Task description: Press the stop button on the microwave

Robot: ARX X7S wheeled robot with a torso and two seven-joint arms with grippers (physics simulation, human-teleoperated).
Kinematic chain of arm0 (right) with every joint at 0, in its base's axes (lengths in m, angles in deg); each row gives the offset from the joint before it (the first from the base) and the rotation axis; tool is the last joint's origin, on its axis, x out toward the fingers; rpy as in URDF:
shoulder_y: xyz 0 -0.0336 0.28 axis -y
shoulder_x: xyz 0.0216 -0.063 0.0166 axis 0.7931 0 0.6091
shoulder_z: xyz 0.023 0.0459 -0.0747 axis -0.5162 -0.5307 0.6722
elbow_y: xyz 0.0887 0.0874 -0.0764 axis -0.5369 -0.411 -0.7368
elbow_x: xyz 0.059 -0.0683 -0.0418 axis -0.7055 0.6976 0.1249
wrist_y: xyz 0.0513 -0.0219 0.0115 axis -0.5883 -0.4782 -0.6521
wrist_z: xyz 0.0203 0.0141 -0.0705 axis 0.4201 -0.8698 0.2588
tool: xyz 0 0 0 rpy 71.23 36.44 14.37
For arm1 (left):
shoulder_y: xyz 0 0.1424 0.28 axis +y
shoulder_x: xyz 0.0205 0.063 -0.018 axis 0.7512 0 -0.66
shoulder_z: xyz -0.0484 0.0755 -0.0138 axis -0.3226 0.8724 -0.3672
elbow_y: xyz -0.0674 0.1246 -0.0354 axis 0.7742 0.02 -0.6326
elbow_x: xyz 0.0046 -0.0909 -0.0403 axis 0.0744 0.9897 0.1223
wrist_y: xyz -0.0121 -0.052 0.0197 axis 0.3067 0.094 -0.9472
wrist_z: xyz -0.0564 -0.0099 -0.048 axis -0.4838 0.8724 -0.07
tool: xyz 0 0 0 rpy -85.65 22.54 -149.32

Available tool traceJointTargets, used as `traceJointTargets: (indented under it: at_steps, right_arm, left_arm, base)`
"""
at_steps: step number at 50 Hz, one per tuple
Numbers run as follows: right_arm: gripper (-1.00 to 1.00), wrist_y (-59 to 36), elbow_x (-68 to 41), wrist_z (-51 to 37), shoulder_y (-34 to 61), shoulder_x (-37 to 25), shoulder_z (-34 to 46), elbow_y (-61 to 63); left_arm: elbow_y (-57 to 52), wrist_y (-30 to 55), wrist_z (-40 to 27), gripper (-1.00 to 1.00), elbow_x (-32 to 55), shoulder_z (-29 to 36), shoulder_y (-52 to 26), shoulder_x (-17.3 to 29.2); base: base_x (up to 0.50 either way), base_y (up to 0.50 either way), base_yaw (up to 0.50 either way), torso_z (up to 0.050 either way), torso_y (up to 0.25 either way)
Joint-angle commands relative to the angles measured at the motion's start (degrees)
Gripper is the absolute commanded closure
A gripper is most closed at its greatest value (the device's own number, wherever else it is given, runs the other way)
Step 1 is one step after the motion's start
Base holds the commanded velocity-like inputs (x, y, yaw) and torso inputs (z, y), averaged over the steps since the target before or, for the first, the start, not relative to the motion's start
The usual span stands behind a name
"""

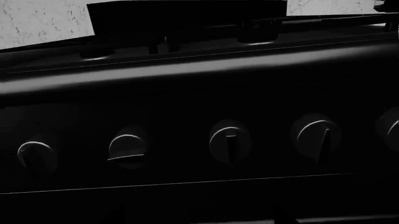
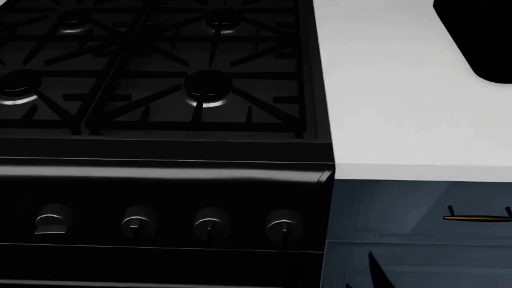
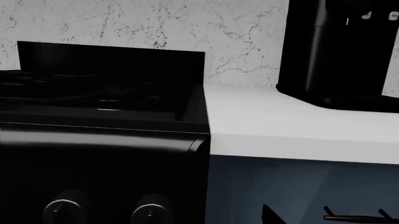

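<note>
I am looking down on a black gas stove with cast grates (image 2: pixel 152 66) filling the left of the head view, its row of round dark control knobs (image 2: pixel 210 222) along the lower left. A white stone-look countertop (image 2: pixel 392 108) takes the right side. The black rounded coffee machine body (image 2: pixel 480 36) only clips the upper right corner there; in the right wrist view it stands at the upper right (image 3: pixel 339 51), resting on the counter against the marbled wall.

The dark fingertips of both pincers show set apart at the bottom edge of their wrist views, so the claws are released.

The step, as I judge it, is the approach: I should raise the head and look around until the microwave's front panel is fully framed, then lead with whichever arm is nearer to it, and push squarely with one closed fingertip.

Small pale marks sit near the coffee machine's top in the right wrist view, too small to read; no brand is legible.
</note>
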Motion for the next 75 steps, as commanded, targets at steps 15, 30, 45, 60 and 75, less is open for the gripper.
traceJointTargets:
  at_steps: [15,30,45,60,75]
  right_arm:
    - [-1.0,-13.02,1.71,-3.16,9.18,-2.99,0.65,15.89]
    - [-1.0,-32.96,1.62,-2.9,23.95,-2.44,1.42,31.99]
    - [-1.0,-58.68,-1.35,-0.62,49.12,-1.39,0.56,40.68]
    - [-1.0,-60.94,-1.24,-1.34,75.43,-0.35,3.61,18.56]
    - [-1.0,-47.5,-2.69,-2.97,95.6,2.68,5.17,-22.29]
  left_arm:
    - [24.48,-10.02,-6.59,-1.0,2.03,-12.78,4.68,6.98]
    - [84.25,-33.56,0.97,-1.0,3.63,-18.34,-11.87,7.36]
    - [84.27,-21.36,2.21,-1.0,-1.26,-30.07,-6.33,4.94]
    - [84.27,-18.11,2.91,-1.0,-1.81,-31.72,-6.52,3.46]
    - [84.27,-18.02,3.35,-1.0,-1.65,-31.52,-7.4,3.59]
  base:
    - [0.0,0.0,0.0,0.0,0.0]
    - [0.0,0.0,0.0,0.0,0.0]
    - [0.0,0.0,0.0,0.0,0.0]
    - [0.0,0.0,0.0,0.0,0.0]
    - [0.0,0.0,0.0,0.0,0.0]
